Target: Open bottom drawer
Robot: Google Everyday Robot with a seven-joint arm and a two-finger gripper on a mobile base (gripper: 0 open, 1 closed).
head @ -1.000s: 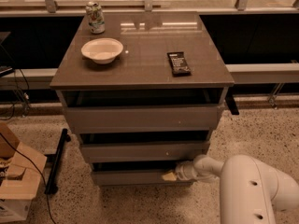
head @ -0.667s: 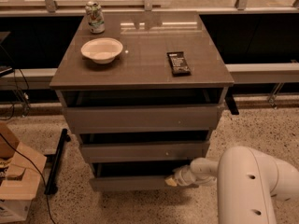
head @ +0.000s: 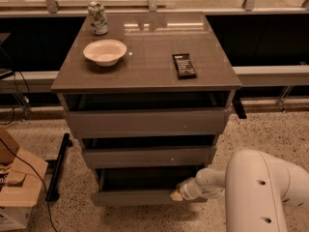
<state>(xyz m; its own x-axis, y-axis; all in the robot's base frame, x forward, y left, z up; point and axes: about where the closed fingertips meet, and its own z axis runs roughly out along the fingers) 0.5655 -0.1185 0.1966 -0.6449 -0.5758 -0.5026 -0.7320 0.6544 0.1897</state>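
- Out comes the bottom drawer [head: 140, 197], nearer than a moment ago.
- The gripper [head: 176, 195] sits at its right front edge; grip I cannot tell.
- Nearly open, I'd say.

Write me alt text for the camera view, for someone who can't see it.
The robot's hand rests at the right end of a grey cabinet's bottom drawer, which stands partly pulled out. On the cabinet top sit a white bowl, a drink can and a dark snack bar.
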